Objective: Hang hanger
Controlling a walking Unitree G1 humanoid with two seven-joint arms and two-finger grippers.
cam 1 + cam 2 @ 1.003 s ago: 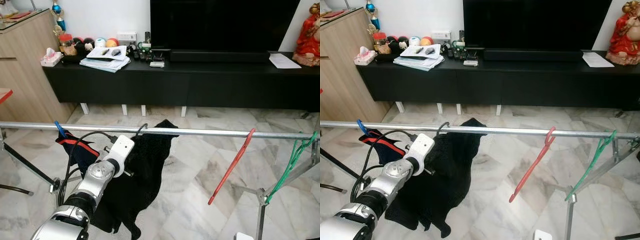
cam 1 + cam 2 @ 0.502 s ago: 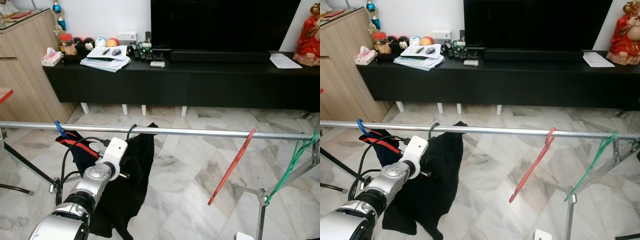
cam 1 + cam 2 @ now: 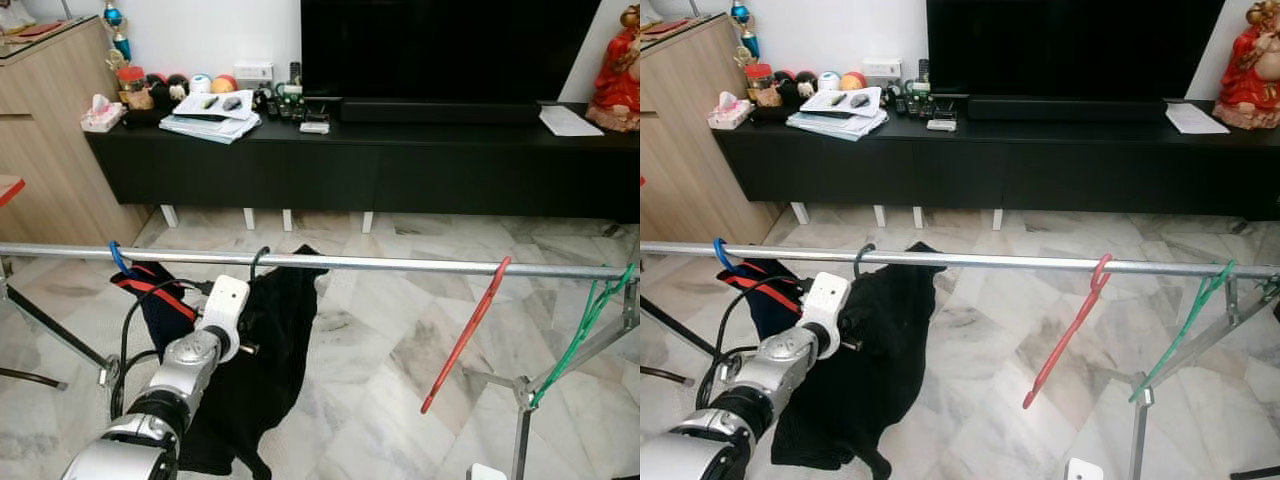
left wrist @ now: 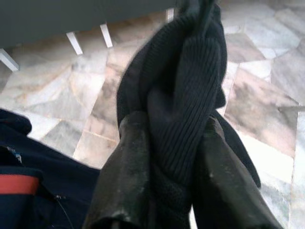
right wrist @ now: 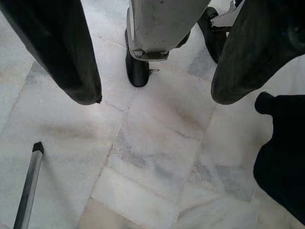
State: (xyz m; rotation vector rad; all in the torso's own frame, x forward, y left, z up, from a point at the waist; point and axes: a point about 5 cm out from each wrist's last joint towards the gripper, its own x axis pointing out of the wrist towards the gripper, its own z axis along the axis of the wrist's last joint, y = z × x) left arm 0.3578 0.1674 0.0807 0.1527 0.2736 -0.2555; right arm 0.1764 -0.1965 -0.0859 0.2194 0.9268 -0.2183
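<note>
Hanger point(image 3: 258, 262) with black garment point(image 3: 270, 340) on rail point(image 3: 400, 264), left gripper point(image 4: 167, 157) clamping garment.

A home living room: a large dark television point(image 3: 450, 50) stands on a long black low cabinet point(image 3: 370, 165) against the wall. On the cabinet, left of the television, lie papers point(image 3: 212, 118), remotes and ornaments; before it, a clothes rail point(image 3: 400, 264) crosses the marble floor point(image 3: 370, 380).

Black knit garment point(image 3: 285, 330); red hanger point(image 3: 465, 335) (green hanger point(image 3: 585, 325), seemingly).
</note>
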